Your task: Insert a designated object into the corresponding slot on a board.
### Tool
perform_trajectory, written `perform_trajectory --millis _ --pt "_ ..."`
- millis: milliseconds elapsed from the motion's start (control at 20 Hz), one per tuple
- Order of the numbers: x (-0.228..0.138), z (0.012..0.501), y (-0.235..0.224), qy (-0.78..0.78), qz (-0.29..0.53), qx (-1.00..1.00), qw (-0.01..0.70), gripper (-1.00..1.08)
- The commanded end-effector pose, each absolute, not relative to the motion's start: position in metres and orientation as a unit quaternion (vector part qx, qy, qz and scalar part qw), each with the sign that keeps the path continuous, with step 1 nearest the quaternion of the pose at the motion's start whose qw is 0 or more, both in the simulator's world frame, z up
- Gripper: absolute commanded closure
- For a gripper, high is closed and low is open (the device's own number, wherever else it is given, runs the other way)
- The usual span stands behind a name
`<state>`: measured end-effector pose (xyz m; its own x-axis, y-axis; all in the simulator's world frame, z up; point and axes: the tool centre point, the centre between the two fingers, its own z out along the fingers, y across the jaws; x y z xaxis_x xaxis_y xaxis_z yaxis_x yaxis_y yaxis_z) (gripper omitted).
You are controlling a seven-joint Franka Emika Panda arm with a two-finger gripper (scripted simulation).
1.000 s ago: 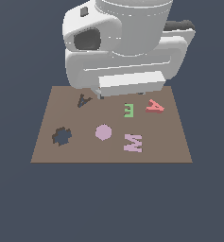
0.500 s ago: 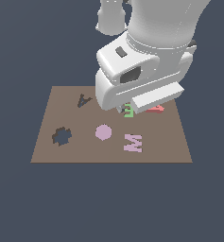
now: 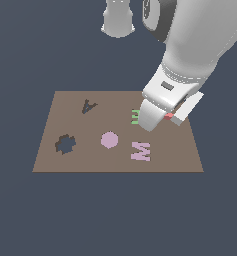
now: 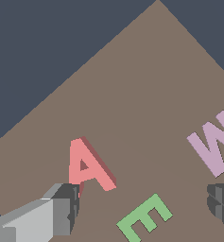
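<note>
The salmon-red A block [image 4: 90,168] lies flat on the brown board [image 4: 132,94], with the green E block [image 4: 144,218] near it and the pink M block [image 4: 211,144] farther off (cut by the frame edge). The gripper [image 4: 144,203] stands spread wide, one fingertip [image 4: 66,208] above the A.

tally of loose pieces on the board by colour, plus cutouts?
Salmon-red: 1, the A block
Green: 1, the E block
Pink: 2, the M block and the round disc
Dark cutouts in the board: 2, the A slot and the jagged hole
Total: 4 pieces, 2 cutouts
</note>
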<state>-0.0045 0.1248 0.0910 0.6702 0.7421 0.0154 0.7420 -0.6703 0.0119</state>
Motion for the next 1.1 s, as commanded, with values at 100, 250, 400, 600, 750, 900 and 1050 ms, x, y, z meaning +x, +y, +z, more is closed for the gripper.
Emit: perform_trajectory --millis 100,250,400,600,750,900,1050 --pt "-0.018 0.072 0.142 0.469 0.006 0.883 0.001 -0.92" --pt "-0.026 0.063 0.149 0.499 0.003 0.866 0.0 -0.92" --pt "-0.032 0.056 0.154 0.52 0.002 0.854 0.0 -0.92" --pt "-0.037 0.051 0.157 0.536 0.0 0.845 0.0 -0.92" --pt "-0.037 0.051 0.157 0.535 0.0 0.845 -0.001 -0.92" --pt "-0.037 0.047 0.157 0.535 0.0 0.845 0.0 -0.92" --pt "-0.038 0.037 0.157 0.537 0.0 0.844 0.0 -0.92"
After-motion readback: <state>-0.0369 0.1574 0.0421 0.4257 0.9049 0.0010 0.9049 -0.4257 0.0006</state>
